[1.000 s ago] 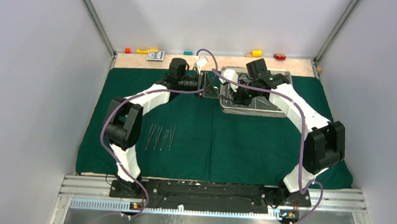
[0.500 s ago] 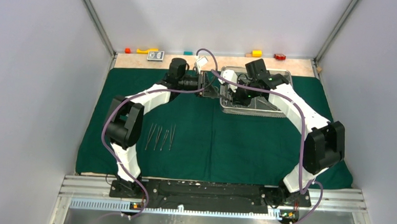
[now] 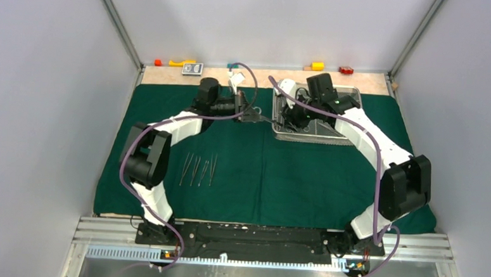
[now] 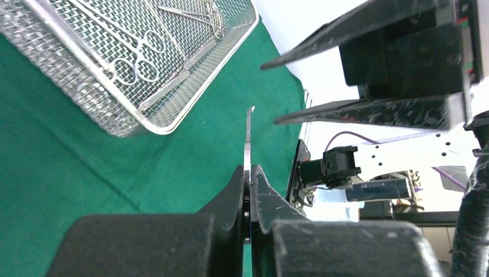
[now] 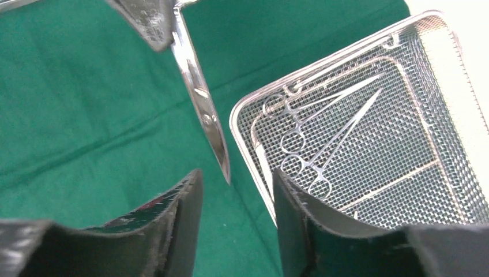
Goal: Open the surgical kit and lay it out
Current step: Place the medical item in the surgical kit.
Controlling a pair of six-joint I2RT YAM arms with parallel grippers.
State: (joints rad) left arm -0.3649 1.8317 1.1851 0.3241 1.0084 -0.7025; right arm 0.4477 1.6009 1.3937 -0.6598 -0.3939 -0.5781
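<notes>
The left gripper (image 4: 249, 172) is clamped tight on a slim steel instrument (image 4: 248, 135) with a small hooked tip. It holds the instrument above the cloth (image 3: 279, 178), just left of the tray (image 3: 312, 141). In the right wrist view the instrument's free end reaches into the gap at the tips of the right gripper (image 5: 236, 174). That gripper's jaws stand moderately apart and grip nothing; the tip seems to touch neither finger. In the top view the two grippers face each other at the tray's left edge.

The wire-mesh tray sits on the far right part of the green cloth. Several ring-handled clamps (image 5: 311, 144) lie flat on its mesh floor. Four tweezers (image 3: 198, 169) lie side by side on the cloth's near left, well apart from the tray.

Beyond the cloth, on the bare strip of worktop (image 3: 170, 75), stand small coloured blocks (image 3: 317, 65) and a grey card-like item (image 3: 193, 68). Any print on that item is too small to read.
</notes>
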